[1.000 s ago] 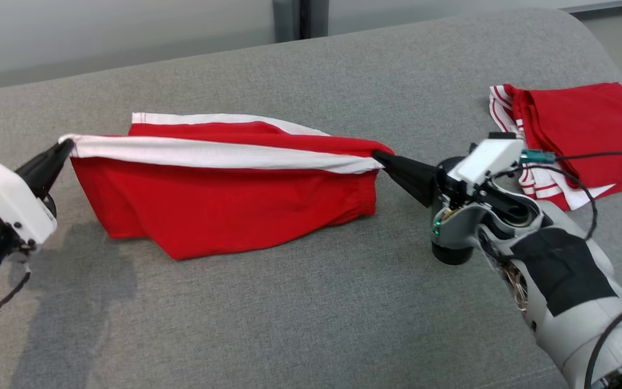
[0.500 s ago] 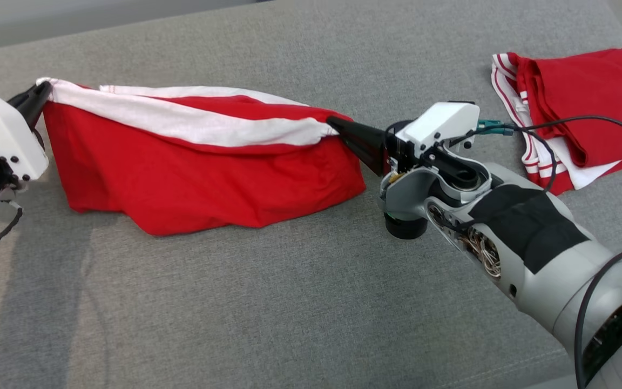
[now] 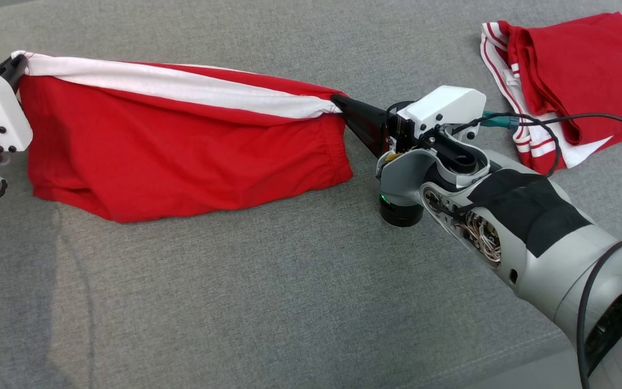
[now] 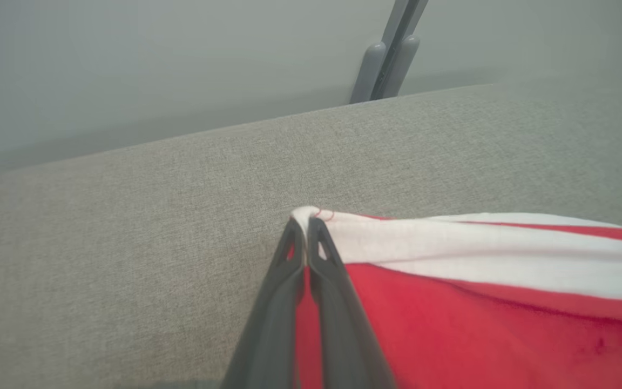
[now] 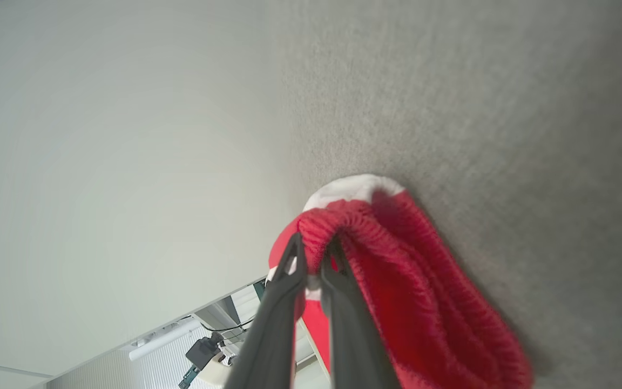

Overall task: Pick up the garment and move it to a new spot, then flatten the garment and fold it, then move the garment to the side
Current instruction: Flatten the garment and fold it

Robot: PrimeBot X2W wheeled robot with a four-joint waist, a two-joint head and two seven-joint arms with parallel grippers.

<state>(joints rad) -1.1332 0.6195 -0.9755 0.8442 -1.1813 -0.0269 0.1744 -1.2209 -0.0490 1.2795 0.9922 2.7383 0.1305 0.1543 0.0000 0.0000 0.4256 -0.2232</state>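
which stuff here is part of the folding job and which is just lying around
In the job: red garment with a white band, stretched between the left gripper and right gripper, both shut on it.
Lying about: folded red and white clothes, far right on the grey cushion.

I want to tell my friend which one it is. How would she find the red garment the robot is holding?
Look at the big grey cushion. The held garment hangs stretched between the left hand and right hand. Unlike the folded red garment lying at the far right, it has one wide white band on top.
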